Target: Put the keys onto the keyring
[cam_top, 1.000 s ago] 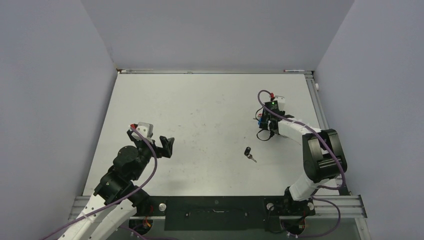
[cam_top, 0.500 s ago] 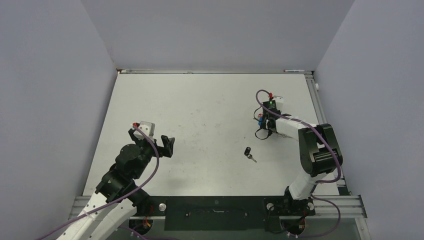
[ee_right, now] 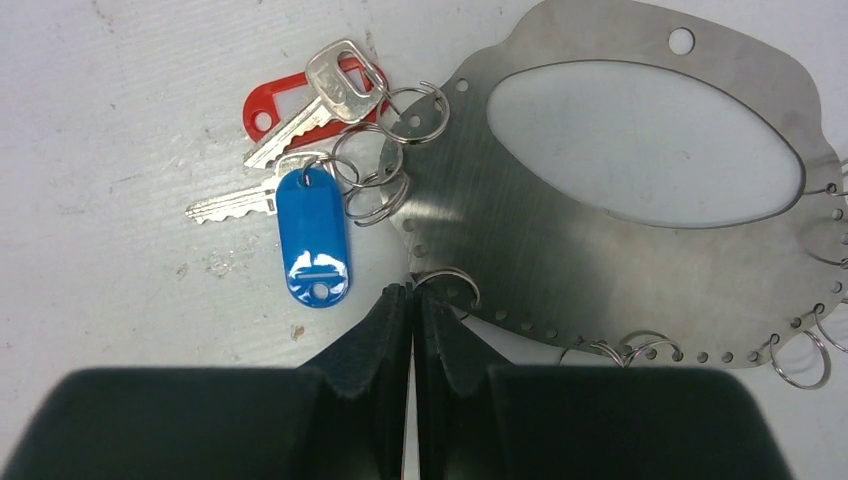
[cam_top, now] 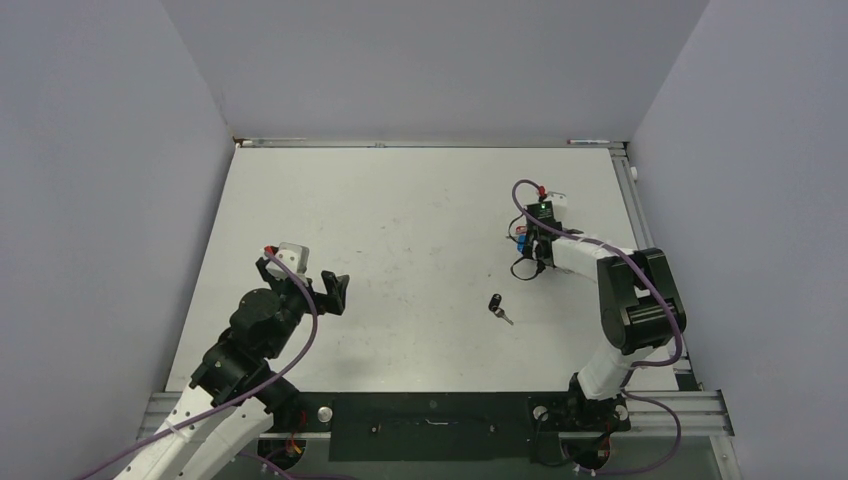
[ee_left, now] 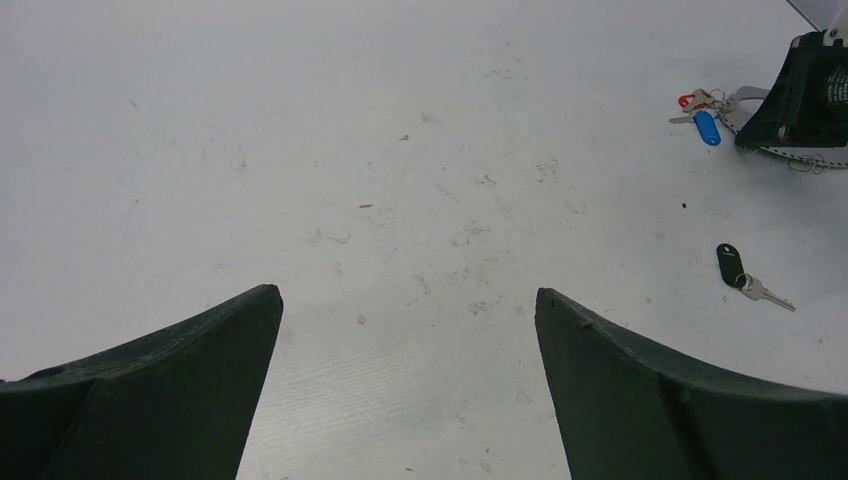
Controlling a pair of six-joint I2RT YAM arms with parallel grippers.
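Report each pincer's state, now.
Left pincer: open, holding nothing.
Right pincer: shut at the edge of the metal plate; whether it grips the plate cannot be told.

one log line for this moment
left gripper open, empty | right gripper shut at keyring plate edge | red key, blue key on plate's rings | black key loose

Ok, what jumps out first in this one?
Most striking is the keyring, a flat steel plate with an oval cutout, at the right of the table, with the right pincer shut at its edge. The red key and blue key sit on its small rings; the black key lies alone mid-table.
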